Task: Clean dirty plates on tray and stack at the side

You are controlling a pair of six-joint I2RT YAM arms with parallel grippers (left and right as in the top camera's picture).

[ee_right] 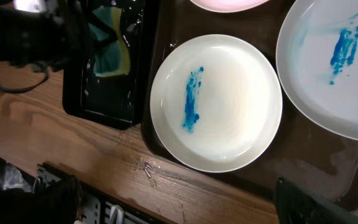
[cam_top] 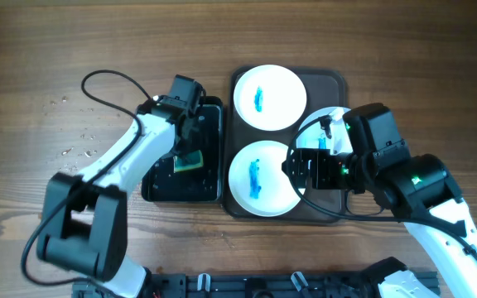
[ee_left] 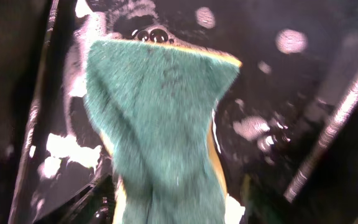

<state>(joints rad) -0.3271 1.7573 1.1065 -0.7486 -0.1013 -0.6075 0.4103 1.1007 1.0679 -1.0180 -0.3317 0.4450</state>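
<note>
Sponge pick-up step: left gripper (cam_top: 190,153), grip unclear, is down on the teal sponge (ee_left: 160,124) in the black tray (cam_top: 166,186). Right gripper (cam_top: 298,168), wide and empty, hovers over blue-smeared plates (ee_right: 216,102) on the brown tray (cam_top: 325,79). Next: clamp firmly, then lift.

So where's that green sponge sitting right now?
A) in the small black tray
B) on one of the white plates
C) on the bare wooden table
A: the sponge lies inside the wet black tray, not on a plate or the wood.
</note>
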